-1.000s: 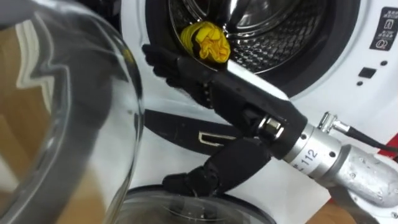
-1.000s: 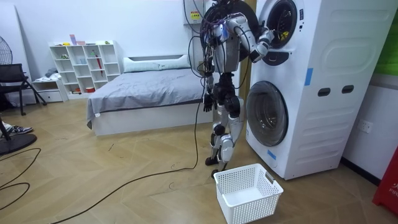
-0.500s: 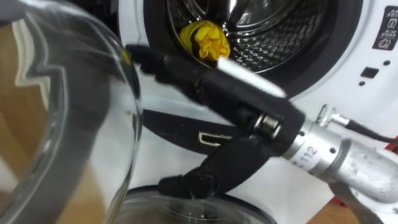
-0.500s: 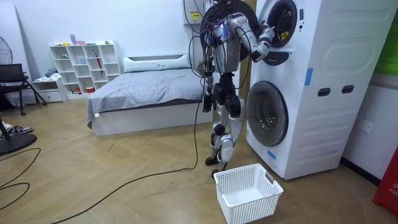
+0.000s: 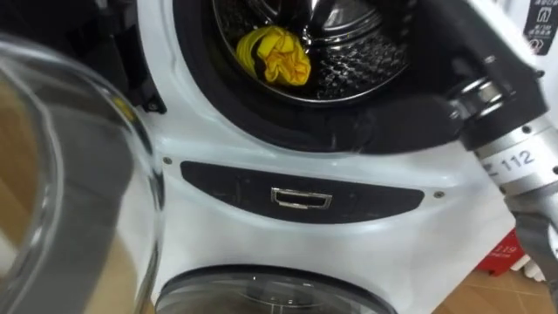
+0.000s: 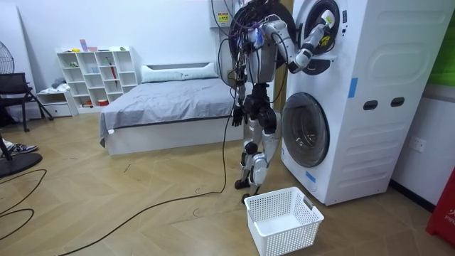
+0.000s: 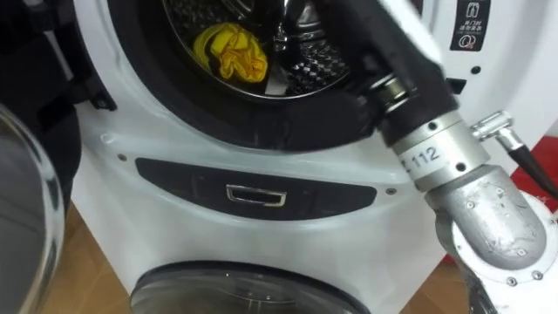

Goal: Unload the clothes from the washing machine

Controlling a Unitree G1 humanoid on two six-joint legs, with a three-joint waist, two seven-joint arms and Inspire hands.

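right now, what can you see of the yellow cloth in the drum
The yellow cloth is a bright, crumpled bundle of soft fabric with deep folds, lying low at the left of the drum, against its perforated metal wall behind the dark door seal. The right hand is in the opening to its right, apart from it.

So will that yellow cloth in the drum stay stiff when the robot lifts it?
Probably not: the yellow cloth is scrunched in soft folds, so it would likely flop and dangle. It looks small against the drum, so probably light.
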